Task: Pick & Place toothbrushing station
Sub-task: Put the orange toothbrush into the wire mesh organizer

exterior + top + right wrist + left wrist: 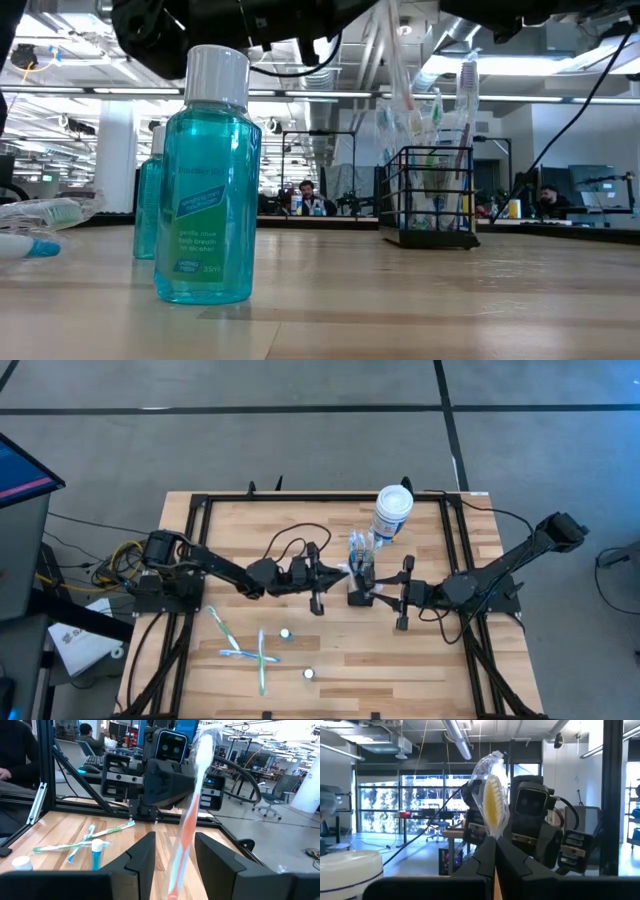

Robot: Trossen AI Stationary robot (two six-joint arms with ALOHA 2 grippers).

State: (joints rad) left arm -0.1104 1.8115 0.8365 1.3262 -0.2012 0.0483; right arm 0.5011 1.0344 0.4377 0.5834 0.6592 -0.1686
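Over the toothbrushing station (360, 596), the left gripper (495, 851) is pinching a wrapped yellow-bristled toothbrush (492, 802) (jaws fully closed). The right gripper (173, 851) is standing open — an orange toothbrush (190, 815) is rising between its fingers, grip unclear.

Light: bright, even, from ceiling strips.
Shadows: soft, faint on the table (330, 690).
Focus: nearest mouthwash bottle (207, 180) sharp; room behind hazy.

Your two grippers, left (335, 573) and right (383, 596), crowd the black caddy (360, 586) at the table's (480, 660) middle from both sides; the white canister (392, 513) blocks the far edge; toothbrushes (240, 650) and small bottles (286, 633) litter the near-left area; the near-right corner lies open.
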